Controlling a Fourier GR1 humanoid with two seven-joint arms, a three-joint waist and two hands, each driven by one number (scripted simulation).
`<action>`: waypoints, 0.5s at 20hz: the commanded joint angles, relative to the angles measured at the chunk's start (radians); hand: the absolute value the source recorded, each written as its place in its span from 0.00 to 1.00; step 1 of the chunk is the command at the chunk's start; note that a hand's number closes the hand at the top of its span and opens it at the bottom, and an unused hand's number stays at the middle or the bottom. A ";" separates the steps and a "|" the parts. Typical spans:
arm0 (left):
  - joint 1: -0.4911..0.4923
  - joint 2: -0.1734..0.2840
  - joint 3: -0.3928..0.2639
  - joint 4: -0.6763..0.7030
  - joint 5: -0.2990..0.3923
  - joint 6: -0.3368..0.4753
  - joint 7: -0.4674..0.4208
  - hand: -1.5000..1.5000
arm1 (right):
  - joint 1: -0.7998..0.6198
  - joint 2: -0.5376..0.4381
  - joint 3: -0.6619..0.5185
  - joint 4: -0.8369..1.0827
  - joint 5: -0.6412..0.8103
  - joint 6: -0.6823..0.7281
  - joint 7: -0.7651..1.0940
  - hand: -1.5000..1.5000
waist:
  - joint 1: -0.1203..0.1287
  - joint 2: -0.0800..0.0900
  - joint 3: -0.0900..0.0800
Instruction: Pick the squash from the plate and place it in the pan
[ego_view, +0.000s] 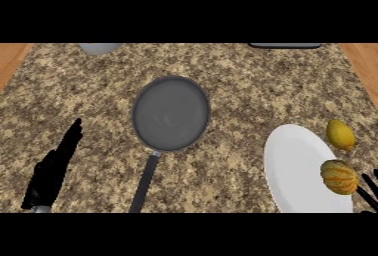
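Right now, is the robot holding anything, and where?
Nothing is held. The open left hand rests apart; the right hand's fingers sit beside the orange striped squash, not round it.

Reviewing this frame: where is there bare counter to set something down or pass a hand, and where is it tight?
Bare granite lies between the pan and the white plate, and between the pan's handle and the left hand. The right edge is crowded: squash, lemon and right hand sit close together there.

The surface (258, 85) is seen as speckled granite-like stone, edged by wood. The pan (170, 114) looks matt dark metal; the plate (295, 170) smooth glossy white; the squash (339, 176) ribbed orange.
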 joint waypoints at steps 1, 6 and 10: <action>-0.019 -0.042 -0.018 0.009 -0.036 0.021 0.014 0.50 | -0.002 -0.087 -0.009 0.067 0.012 0.192 -0.002 0.00 | -0.008 0.007 0.009; 0.015 -0.022 -0.018 -0.077 -0.053 0.004 0.063 0.50 | -0.139 -0.199 -0.037 0.160 -0.008 0.316 0.068 0.00 | 0.004 0.006 0.009; -0.058 -0.008 0.062 -0.025 -0.008 -0.068 0.080 0.50 | -0.176 -0.214 -0.025 0.154 0.020 0.312 0.147 0.00 | -0.004 0.007 0.008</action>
